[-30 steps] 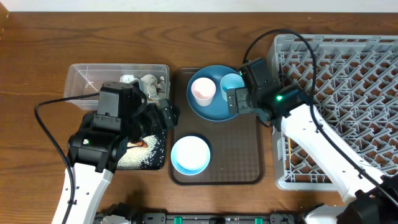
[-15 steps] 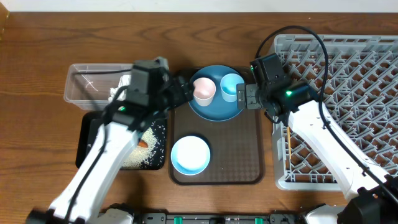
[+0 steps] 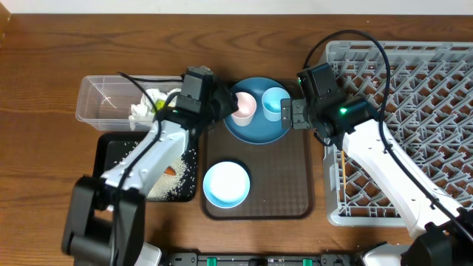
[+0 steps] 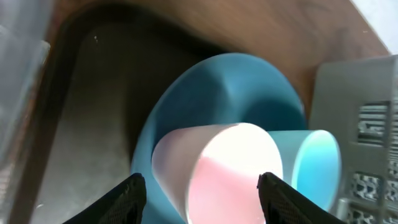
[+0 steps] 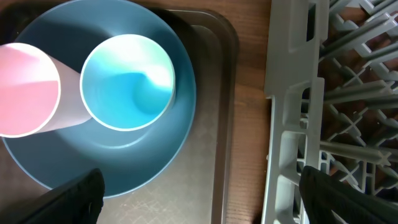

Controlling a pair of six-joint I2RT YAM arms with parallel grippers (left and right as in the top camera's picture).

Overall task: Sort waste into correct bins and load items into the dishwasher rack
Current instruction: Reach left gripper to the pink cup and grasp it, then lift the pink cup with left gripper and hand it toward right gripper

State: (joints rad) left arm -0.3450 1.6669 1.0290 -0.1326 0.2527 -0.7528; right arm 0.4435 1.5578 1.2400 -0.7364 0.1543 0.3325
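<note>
The pink cup (image 3: 242,107) stands on the blue plate (image 3: 255,131) and may tip against the light blue cup (image 3: 275,102) if the left gripper (image 4: 202,193), whose jaws are half-wide around it, closes off-centre. Whether it presses yet, I cannot tell. The right gripper (image 5: 202,199) hovers wide and empty. The clear tub (image 3: 100,111) holds paper wads (image 3: 144,108); the black bin (image 3: 111,159) holds rice (image 3: 176,183) and a carrot (image 3: 169,171).

background: brown wood-grain table (image 3: 44,44) | far edge: pale strip (image 3: 222,6)

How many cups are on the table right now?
2: a pinkish-white cup and a light blue cup, side by side on the blue plate on the brown tray. More could be hidden from view.
</note>
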